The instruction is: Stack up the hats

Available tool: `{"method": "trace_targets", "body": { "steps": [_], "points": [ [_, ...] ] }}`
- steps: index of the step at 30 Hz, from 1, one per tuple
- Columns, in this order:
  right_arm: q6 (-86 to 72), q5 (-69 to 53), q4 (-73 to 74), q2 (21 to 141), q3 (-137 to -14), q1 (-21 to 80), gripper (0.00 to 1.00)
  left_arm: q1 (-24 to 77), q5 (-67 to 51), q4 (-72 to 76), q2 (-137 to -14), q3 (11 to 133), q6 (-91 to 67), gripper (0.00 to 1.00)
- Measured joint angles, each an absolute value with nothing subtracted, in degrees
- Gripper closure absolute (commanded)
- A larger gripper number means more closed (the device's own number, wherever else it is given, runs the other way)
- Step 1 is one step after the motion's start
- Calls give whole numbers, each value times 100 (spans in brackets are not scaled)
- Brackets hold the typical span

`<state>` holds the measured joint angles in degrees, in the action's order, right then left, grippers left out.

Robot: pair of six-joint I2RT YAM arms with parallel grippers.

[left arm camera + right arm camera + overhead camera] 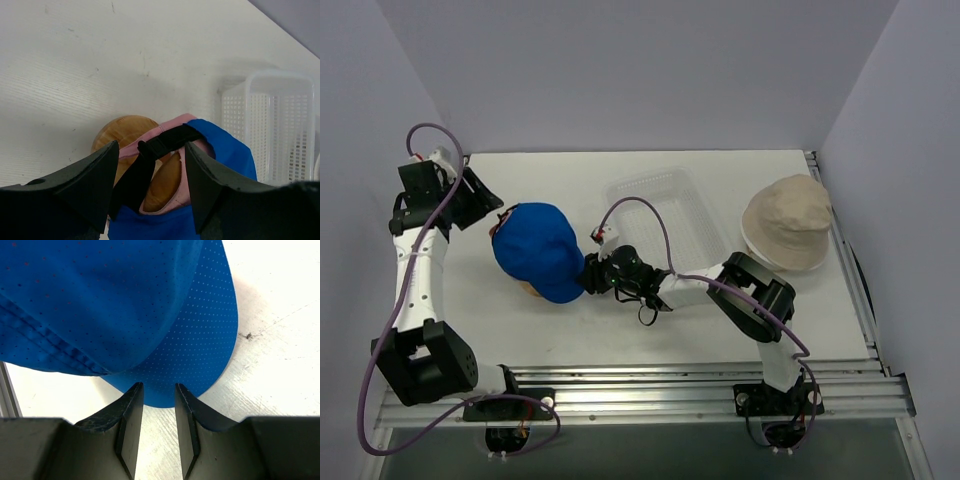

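Blue cap (538,248) atop pink cap (128,149); beige bucket hat (787,222) well apart

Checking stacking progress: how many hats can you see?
3: bright blue cap atop the wooden dome at left, pink cap under it, beige bucket hat at right. Others may be hidden.

Blue cap (542,250) — fine dotted brim; pink cap (172,122); beige bucket hat (786,222).

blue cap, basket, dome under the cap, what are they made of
Blue cap: matte synthetic fabric, likely; tiny perforations on the brim. Basket: translucent whitish plastic, moulded lattice walls. Dome: probably wood, smooth finish, with faint grain lines.
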<state>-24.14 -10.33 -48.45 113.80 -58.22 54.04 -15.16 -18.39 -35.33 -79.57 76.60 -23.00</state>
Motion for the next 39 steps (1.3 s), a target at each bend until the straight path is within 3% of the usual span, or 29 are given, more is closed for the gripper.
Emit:
{"method": "trace_targets", "body": {
  "steps": [12, 31, 39],
  "points": [
    [-2403, -1035, -4845, 11424, -5846, 5354, 72, -1402, -2051, -3540, -8125, 7439, -1868, 37],
    [-2418, -1096, -4851, 11762, -6093, 5280, 72, -1404, -1365, -3435, -8960, 7432, -1826, 40],
    [-2418, -1100, -4851, 11764, -6095, 5247, 72, -1404, -1343, -3439, -8956, 7439, -1844, 36]
  ]
}}
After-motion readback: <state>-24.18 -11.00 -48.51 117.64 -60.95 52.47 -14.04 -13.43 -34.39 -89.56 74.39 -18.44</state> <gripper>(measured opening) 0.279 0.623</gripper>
